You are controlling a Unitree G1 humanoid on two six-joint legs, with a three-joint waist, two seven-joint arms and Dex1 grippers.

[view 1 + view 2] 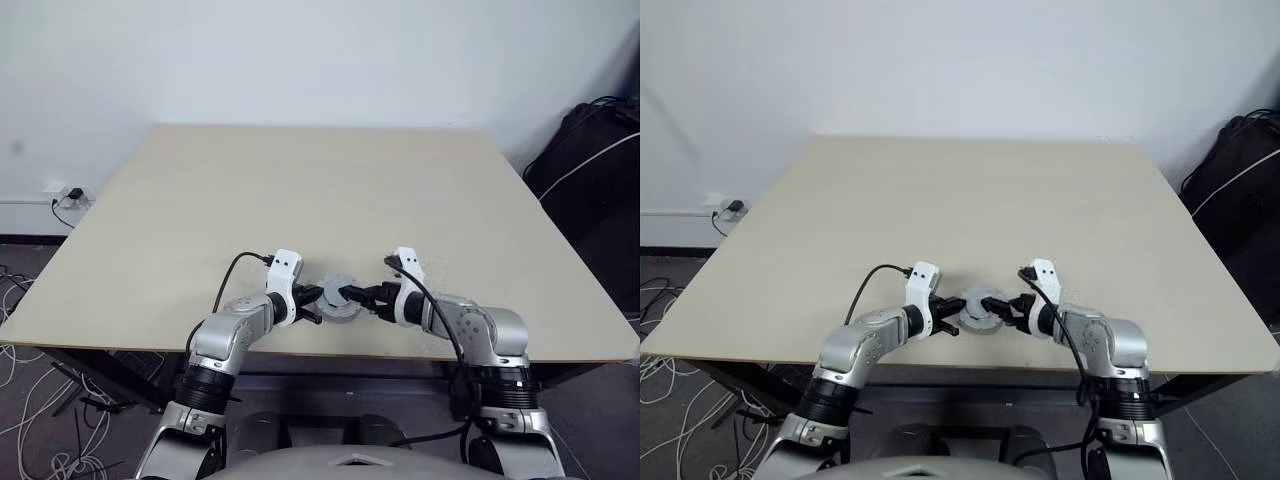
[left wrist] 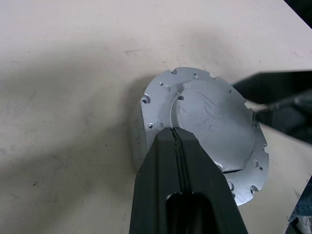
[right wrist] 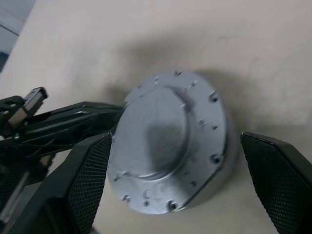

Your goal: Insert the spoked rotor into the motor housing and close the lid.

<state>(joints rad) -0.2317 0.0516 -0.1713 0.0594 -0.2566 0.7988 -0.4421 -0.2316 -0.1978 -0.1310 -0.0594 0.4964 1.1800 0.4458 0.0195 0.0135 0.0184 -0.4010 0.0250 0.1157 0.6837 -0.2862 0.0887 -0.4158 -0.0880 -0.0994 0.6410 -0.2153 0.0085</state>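
The lid is a round silver-grey disc lying near the table's front edge, plain face and raised hub up. The motor housing and the spoked rotor are hidden; I cannot tell what lies under the lid. My left gripper is shut, with its joined tips resting on the lid's top near the rim on its left side. My right gripper is open on the lid's right side, one mesh-padded finger on each side of the disc and apart from it. The left gripper also shows in the right wrist view.
The beige table stretches far behind the lid, and its front edge runs just under my hands. A black bag stands off the table's right side. Cables and a wall socket are on the left.
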